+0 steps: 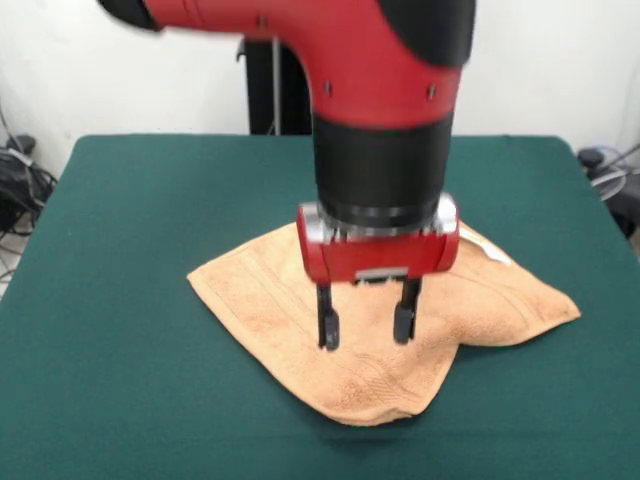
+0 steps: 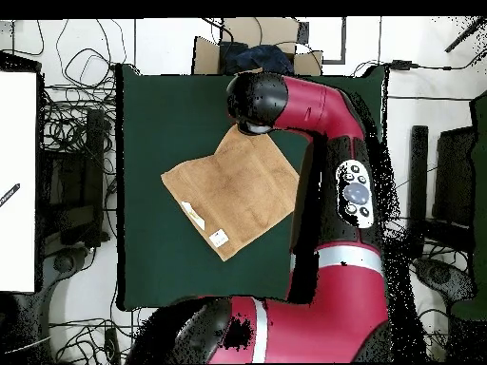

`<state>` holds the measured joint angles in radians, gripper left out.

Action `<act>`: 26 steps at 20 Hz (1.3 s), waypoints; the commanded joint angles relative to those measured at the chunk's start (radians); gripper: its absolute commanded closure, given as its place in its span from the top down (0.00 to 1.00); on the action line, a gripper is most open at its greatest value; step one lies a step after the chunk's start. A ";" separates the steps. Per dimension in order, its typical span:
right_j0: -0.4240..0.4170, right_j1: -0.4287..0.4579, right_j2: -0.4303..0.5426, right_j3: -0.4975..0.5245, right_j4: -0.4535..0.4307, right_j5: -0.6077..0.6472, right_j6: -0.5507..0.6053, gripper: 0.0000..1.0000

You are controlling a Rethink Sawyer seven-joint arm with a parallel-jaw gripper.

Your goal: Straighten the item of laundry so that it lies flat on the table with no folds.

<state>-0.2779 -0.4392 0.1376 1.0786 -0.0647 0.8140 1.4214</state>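
Note:
The item of laundry is a peach-orange towel lying cornerwise on the green table, a little right of centre. Its near corner looks thick and rumpled, and a notch breaks the edge at the front right. My gripper hangs open straight over the towel, fingertips well above the cloth, nothing between them. From overhead the towel shows as a diamond with white tags on one edge. The arm's wrist hides the gripper and one towel corner there.
The red arm runs along one side of the table in the overhead view. Cables and boxes lie on the floor around the table. A white panel stands beside it.

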 commanded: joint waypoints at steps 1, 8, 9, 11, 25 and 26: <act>0.004 -0.120 -0.007 0.233 0.034 0.048 0.168 1.00; -0.005 -0.164 -0.013 0.326 0.015 -0.044 0.156 1.00; -0.004 -0.167 -0.015 0.328 0.015 -0.042 0.160 1.00; -0.006 -0.166 -0.014 0.339 0.016 -0.038 0.161 1.00; -0.030 -0.207 -0.011 0.454 0.027 -0.081 0.177 1.00; -0.030 -0.207 -0.012 0.455 0.028 -0.077 0.177 1.00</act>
<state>-0.3001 -0.6407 0.1326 1.3689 -0.0472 0.7946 1.4214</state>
